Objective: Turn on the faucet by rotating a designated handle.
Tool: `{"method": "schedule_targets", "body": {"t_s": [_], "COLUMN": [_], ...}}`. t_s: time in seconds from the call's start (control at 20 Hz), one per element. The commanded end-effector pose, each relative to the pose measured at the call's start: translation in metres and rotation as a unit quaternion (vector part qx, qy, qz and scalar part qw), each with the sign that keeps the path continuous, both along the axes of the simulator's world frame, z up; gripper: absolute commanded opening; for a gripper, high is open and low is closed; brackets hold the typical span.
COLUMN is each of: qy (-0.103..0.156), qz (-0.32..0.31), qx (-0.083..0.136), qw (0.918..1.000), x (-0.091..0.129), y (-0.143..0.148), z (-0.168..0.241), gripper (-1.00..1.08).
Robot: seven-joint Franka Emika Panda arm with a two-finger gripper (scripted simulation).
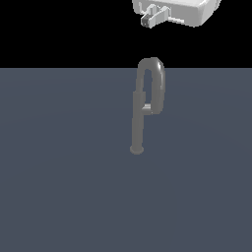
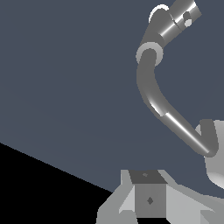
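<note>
The grey faucet (image 1: 143, 106) stands upright in the middle of the picture on the flat floor (image 1: 59, 172). The gripper (image 1: 152, 18) hangs well above it, at the top. I cannot tell if its jaws are open.

Flat slate-grey floor (image 1: 59, 187) under black backdrop (image 1: 59, 29)

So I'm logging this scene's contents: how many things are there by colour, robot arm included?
Grey: 1, the faucet, a slim post with a gooseneck top.
White: 1, the robot arm's gripper above it, apart from it; open or shut unclear.
Total: 2.
</note>
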State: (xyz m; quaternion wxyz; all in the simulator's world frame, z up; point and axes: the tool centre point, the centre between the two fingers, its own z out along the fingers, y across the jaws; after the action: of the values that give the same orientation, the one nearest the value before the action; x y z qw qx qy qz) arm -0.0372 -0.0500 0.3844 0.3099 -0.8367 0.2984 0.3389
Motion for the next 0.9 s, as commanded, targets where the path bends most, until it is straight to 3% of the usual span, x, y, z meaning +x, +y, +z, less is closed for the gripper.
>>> {"method": "schedule_targets", "body": {"t_s": [0.0,0.2,0.4,0.85], "qy": [0.025,0.068,0.111,0.204], "qz": [-0.023,-0.063,-0.104,-0.191], "qx": [0.022,0.06,0.099,0.179], "qw": [0.9992,0.9939,0.9834,0.9431], "x": [0.011,0.026,0.039,0.056], "y": [-0.006,-0.015,-0.024,-0.037], "z": [-0.013,-0.037,-0.063,-0.126], "gripper": [-1.0,-1.0,-1.0,-1.0]}}
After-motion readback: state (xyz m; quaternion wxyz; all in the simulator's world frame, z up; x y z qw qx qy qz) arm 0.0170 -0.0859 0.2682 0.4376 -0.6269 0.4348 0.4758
